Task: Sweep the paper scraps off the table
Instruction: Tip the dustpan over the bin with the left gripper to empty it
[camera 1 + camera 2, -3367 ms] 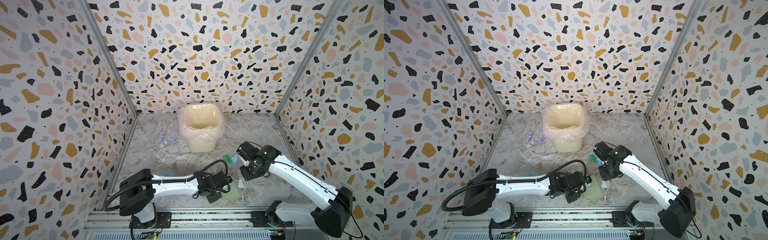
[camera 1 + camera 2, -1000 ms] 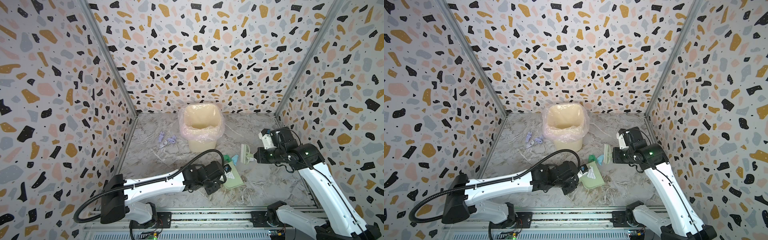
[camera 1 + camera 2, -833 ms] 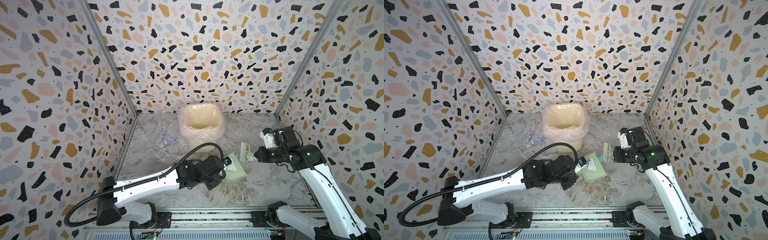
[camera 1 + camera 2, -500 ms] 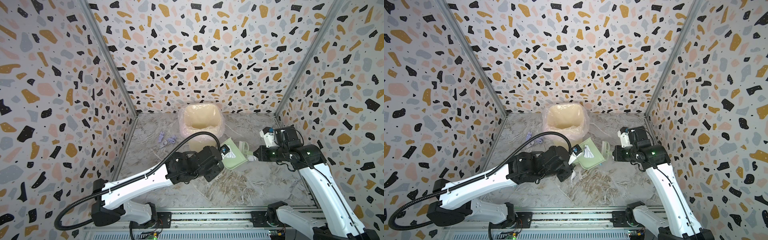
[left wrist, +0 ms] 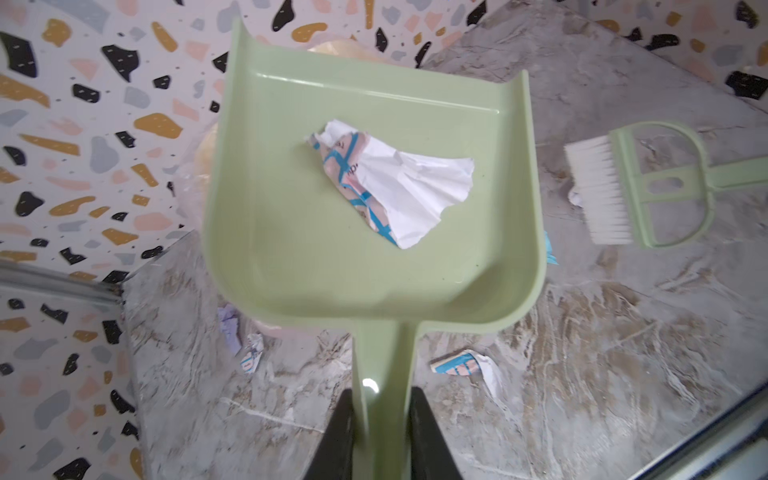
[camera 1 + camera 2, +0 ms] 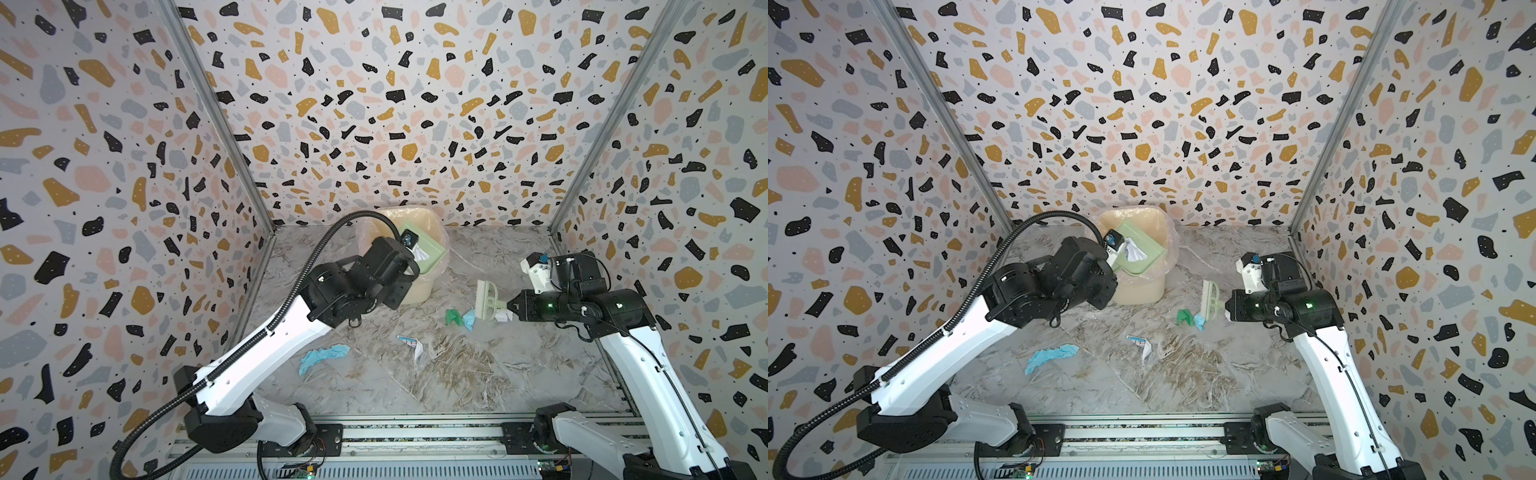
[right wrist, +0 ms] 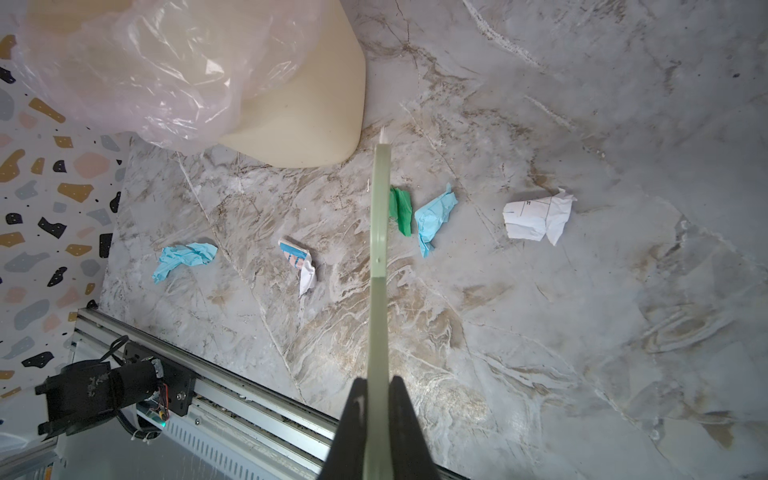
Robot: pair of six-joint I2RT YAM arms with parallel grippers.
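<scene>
My left gripper (image 5: 382,395) is shut on the handle of the pale green dustpan (image 5: 374,208), which it holds up, tilted, over the bin (image 6: 415,286). One white scrap with blue print (image 5: 399,187) lies in the pan. My right gripper (image 7: 378,384) is shut on the handle of the green brush (image 6: 486,300), held above the table (image 6: 478,374). Paper scraps lie on the table: a green one (image 6: 453,316) and a light blue one (image 6: 469,319) by the brush, a printed one (image 6: 411,343), a long light blue one (image 6: 322,356), and a white one (image 7: 536,218).
The cream bin wears a pink translucent liner (image 7: 145,70) and stands at the back centre. Behind the left arm, near the left wall, lie a lavender scrap (image 5: 230,328) and a printed scrap (image 5: 251,357). Speckled walls close three sides; a metal rail (image 6: 415,432) runs along the front.
My left arm has lifted the dustpan off the table and carried it back and up over the bin, scrap still in it. The right gripper and brush have risen and turned.
</scene>
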